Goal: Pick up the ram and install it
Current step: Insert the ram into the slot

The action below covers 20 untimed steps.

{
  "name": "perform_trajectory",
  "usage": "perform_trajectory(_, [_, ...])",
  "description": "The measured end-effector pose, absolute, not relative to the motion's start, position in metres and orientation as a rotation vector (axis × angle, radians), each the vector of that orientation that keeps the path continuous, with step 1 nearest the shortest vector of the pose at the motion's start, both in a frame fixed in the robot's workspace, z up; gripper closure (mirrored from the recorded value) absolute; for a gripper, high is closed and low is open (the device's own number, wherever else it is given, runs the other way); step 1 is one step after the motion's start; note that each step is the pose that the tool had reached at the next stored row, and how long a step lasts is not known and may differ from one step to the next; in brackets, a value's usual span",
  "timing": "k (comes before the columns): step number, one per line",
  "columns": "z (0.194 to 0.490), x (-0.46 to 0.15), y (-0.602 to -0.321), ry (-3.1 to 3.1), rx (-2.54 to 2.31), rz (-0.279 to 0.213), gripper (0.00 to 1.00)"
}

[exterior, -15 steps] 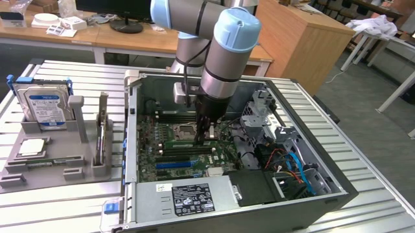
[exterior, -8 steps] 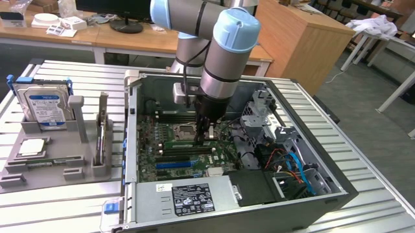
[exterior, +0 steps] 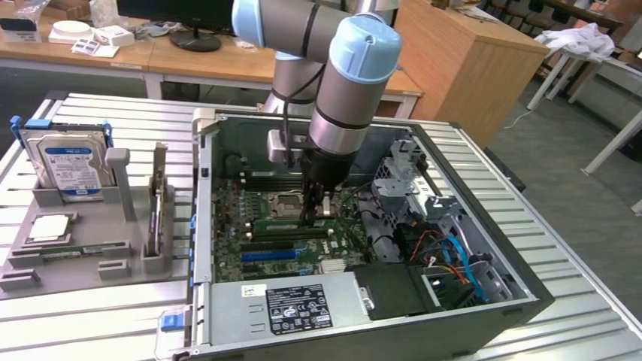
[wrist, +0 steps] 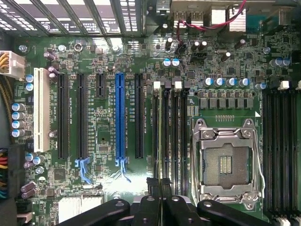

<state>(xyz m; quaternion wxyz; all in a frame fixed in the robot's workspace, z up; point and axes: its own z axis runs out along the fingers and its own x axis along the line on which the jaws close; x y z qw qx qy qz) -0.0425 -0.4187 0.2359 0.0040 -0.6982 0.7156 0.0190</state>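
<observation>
Jaws black, pressed together above long narrow black memory slots (wrist: 175, 136).

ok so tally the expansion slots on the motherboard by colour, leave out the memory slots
white long plastic expansion slot: 1
blue long plastic expansion slot: 1
black long plastic expansion slots: 3
black short plastic expansion slot: 1
total: 6
</observation>
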Motion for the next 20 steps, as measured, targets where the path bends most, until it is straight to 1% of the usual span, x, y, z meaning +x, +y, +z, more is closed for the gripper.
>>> perform_trajectory(20, [0.2325,-0.0425,-0.4192,2.241,-2.190,0.059,0.88])
